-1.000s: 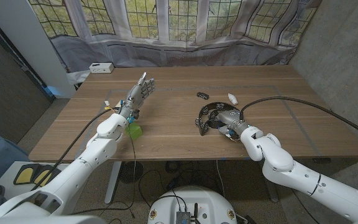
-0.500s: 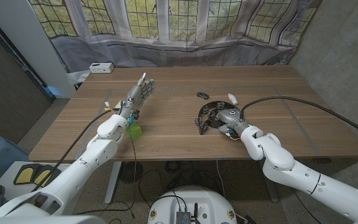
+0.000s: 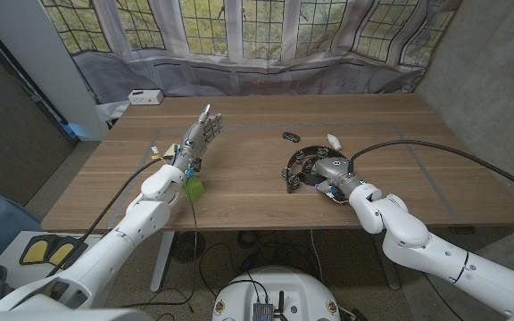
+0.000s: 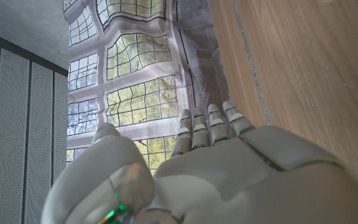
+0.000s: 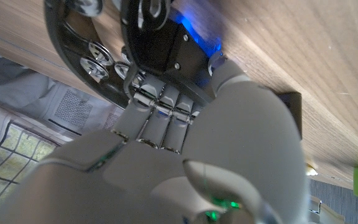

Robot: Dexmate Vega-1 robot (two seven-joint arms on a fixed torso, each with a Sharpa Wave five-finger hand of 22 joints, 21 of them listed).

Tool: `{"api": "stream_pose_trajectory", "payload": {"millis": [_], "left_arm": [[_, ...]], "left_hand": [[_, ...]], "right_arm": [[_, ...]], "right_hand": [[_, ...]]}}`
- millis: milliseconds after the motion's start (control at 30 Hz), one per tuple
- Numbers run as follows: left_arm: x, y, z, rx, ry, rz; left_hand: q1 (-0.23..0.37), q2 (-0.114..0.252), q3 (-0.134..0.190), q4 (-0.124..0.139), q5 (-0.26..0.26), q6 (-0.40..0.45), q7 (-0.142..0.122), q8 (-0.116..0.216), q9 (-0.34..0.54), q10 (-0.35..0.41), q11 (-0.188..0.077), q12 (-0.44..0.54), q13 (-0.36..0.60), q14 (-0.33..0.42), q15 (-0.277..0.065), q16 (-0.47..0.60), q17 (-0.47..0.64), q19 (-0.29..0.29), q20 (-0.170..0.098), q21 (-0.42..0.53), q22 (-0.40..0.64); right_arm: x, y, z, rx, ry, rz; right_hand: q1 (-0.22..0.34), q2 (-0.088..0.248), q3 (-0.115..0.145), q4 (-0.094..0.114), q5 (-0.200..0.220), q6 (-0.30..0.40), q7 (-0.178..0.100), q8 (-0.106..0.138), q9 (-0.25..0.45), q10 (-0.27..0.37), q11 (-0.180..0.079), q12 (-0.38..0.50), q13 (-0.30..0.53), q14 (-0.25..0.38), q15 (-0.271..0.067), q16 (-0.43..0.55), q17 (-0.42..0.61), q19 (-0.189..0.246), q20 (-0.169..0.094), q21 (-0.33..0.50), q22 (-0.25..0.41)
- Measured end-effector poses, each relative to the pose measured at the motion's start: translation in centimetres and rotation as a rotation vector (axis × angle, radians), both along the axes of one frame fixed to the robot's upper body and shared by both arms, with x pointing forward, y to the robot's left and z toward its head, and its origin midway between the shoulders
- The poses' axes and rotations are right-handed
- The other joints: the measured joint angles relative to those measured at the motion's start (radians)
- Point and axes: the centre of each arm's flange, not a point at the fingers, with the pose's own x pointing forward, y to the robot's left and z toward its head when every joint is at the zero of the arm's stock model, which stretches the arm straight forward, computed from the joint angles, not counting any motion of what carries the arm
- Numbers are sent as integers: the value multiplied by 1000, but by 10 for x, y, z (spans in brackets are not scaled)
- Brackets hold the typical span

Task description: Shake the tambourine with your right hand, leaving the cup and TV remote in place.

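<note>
The right hand (image 3: 332, 168) grips the black round tambourine with metal jingles (image 3: 300, 166), fingers (image 5: 160, 115) curled over its rim, right of centre on the wooden table (image 3: 248, 183). The left hand (image 3: 200, 134) is open, fingers straight, on the left side. A small green block (image 3: 194, 187) stands near the left forearm.

The right hand (image 3: 331, 169) covers the near side of the tambourine (image 3: 300, 167), so the hold of its fingers cannot be read from above; at the wrist, the frame (image 5: 73, 50) runs off the picture's edge. The left forearm hides little of the green block (image 3: 194, 187). The small dark object (image 3: 291, 136) beyond the tambourine is too small to identify.
</note>
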Motion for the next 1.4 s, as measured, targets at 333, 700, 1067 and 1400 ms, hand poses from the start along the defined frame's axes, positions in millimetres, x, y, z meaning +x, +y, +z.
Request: {"api": "stream_pose_trajectory", "payload": {"millis": [333,700,1067,1400], "left_arm": [[-6,-1,0,5,-6,3],[-12,-2,1,16,-7,9],[-15,-5,1,26,-2,7],[-18,-8,3,35,-5,5]], "left_hand": [[0,0,7,-1,0,0,0,0,0,1,1,0,0,0,0,0,0,0,0,0,0],[0,0,7,-1,0,5,6,0,0,6,-3,0,0,0,0,0,0,0,0,0,0],[0,0,7,-1,0,5,6,0,0,14,-1,0,0,0,0,0,0,0,0,0,0],[0,0,7,-1,0,5,6,0,0,14,-1,0,0,0,0,0,0,0,0,0,0]], "right_arm": [[-8,-1,5,6,-23,-15],[-22,-2,16,25,-64,-9],[-32,-2,22,58,-101,8],[-45,-3,29,76,-124,23]], "right_hand": [[-5,5,-1,7,-1,25,-11,0,-1,10,8,0,0,11,0,-10,-4,7,4,12,-1],[-6,6,-1,7,0,25,-11,4,-1,10,8,-1,0,18,0,-17,0,7,4,20,-1],[-5,5,-1,7,0,25,-11,4,0,14,11,-1,0,18,0,-21,6,3,8,20,-1],[-5,5,-3,8,0,30,-6,2,0,14,11,-1,0,18,0,-27,13,3,8,27,-1]]}}
